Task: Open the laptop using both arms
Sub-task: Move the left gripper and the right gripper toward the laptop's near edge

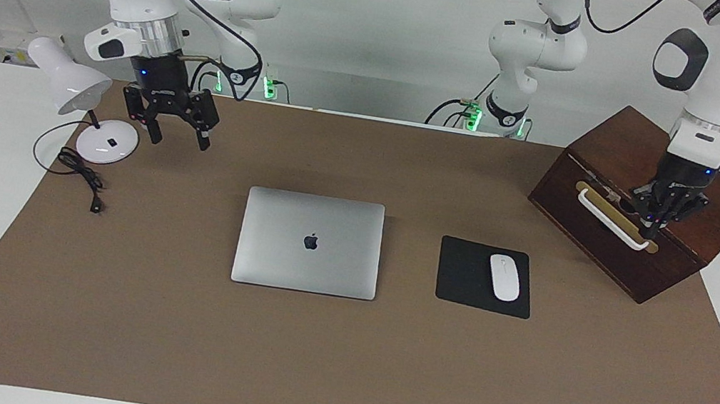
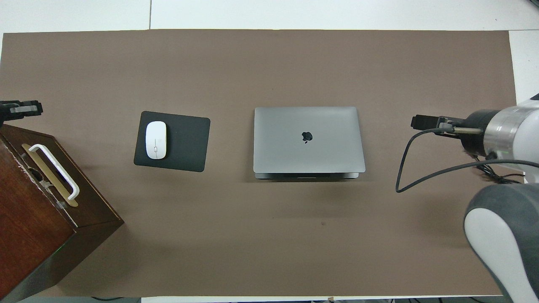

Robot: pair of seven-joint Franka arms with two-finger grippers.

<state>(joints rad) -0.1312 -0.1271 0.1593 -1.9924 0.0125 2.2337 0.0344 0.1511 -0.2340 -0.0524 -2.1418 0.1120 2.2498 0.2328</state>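
Note:
The silver-grey laptop [image 1: 310, 242] lies shut and flat in the middle of the brown mat, apple logo up; it also shows in the overhead view [image 2: 308, 140]. My right gripper [image 1: 177, 135] hangs open and empty in the air toward the right arm's end of the table, beside the lamp's base and well apart from the laptop; it also shows in the overhead view [image 2: 425, 123]. My left gripper [image 1: 652, 221] hangs in the air in front of the wooden box close to its white handle, far from the laptop; only its tip [image 2: 21, 108] shows in the overhead view.
A dark wooden box [image 1: 687, 232] with a white handle [image 1: 613, 222] stands at the left arm's end. A black mouse pad [image 1: 464, 276] with a white mouse [image 1: 504, 277] lies between box and laptop. A white desk lamp [image 1: 71, 85] and its cable [image 1: 79, 172] are at the right arm's end.

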